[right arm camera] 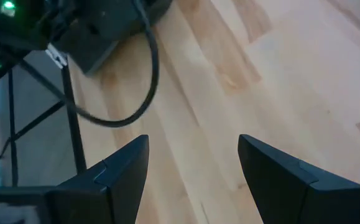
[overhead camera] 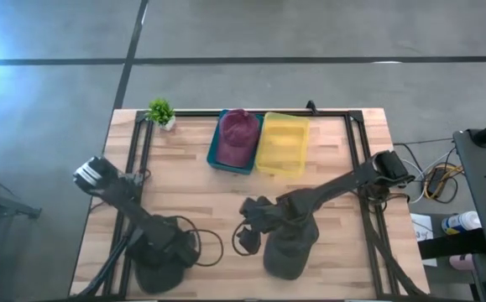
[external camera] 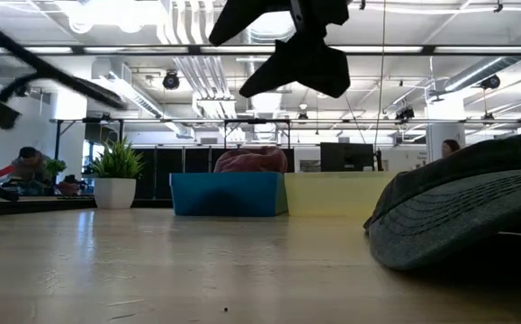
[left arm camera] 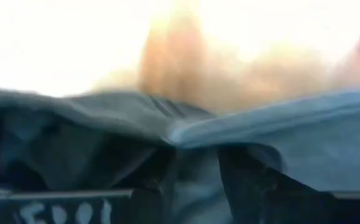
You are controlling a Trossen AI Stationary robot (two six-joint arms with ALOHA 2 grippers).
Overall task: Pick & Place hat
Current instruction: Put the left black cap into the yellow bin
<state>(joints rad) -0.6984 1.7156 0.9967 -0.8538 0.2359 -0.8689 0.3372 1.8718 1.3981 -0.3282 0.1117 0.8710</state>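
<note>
A dark grey hat (overhead camera: 291,247) lies flat on the near right part of the table and looms at the right of the low view (external camera: 462,211). My right gripper (overhead camera: 244,235) hangs open just left of it, high above the wood (external camera: 296,63) (right arm camera: 192,180), touching nothing. My left gripper (overhead camera: 163,256) is low at the near left, on a second dark grey hat (overhead camera: 154,273) whose cloth fills the left wrist view (left arm camera: 167,124). A maroon hat (overhead camera: 239,130) sits in a blue bin (overhead camera: 216,151) at the far edge. My left gripper (left arm camera: 195,186) has grey hat cloth (left arm camera: 195,158) between its two fingers, where the cloth rises in a fold. The view is blurred, so I cannot tell which part of the hat it is or how many layers. The hat lies on the table under the gripper.
A yellow bin (overhead camera: 283,144) stands right of the blue bin (external camera: 229,193). A small potted plant (overhead camera: 161,111) is at the far left corner. A black cable (overhead camera: 209,247) loops on the wood between the grippers. Bare wood lies in the table's middle.
</note>
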